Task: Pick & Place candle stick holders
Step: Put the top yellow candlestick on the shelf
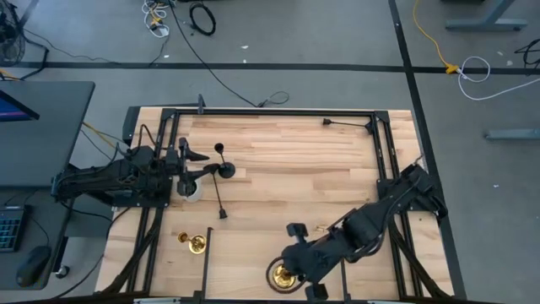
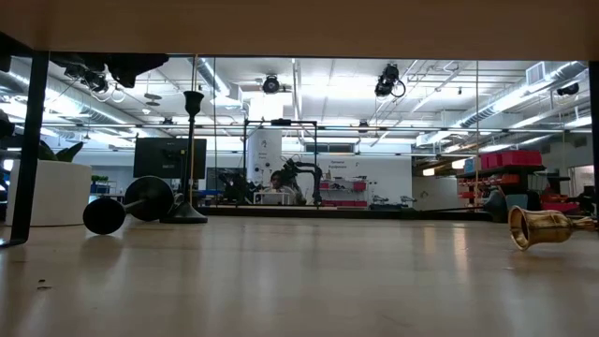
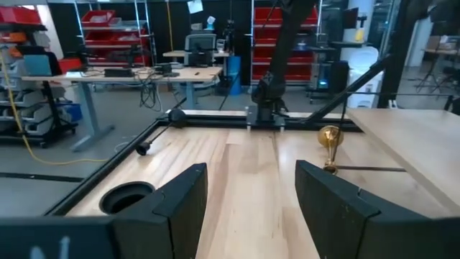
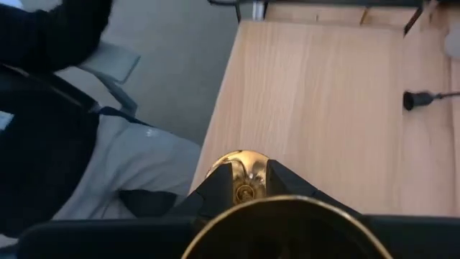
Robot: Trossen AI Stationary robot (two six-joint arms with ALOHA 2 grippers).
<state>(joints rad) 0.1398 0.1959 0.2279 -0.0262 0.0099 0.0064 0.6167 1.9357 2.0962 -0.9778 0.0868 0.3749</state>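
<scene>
Brass holder [image 1: 283, 279] is at the 6 o'clock edge of the table [image 1: 287, 169]. The right gripper [image 4: 244, 188] is pinching it tight around the stem, just above the flared base. I can't tell if it's lifting or still touching the wood.

Second brass one [image 1: 194, 244] is lying on its side around 7 o'clock, well apart from the first. A third [image 3: 329, 140] is showing up farther across the table in the left wrist camera.

Black ones are hanging out around 9 to 10 o'clock. One [image 2: 192, 150] is standing upright, and another [image 2: 122, 208] is lying tipped over just beside it. The last black one [image 1: 346, 125] is lying flat along the far rail at about 1 o'clock.

Left gripper [image 3: 251, 208] is hovering at 9 o'clock next to the little white pot [image 1: 192, 192]. Its fingers are spread wide and it isn't carrying anything.

Progress-wise, I'm guessing this is looking pretty early. Everything else is sitting scattered all over the table, and I'm not seeing any obvious spot where placed ones are collecting. So one holder is getting handled and five are waiting, as far as I can judge. The tipped ones are probably going to be fiddlier to grab, since the stems are lying low against the wood.
</scene>
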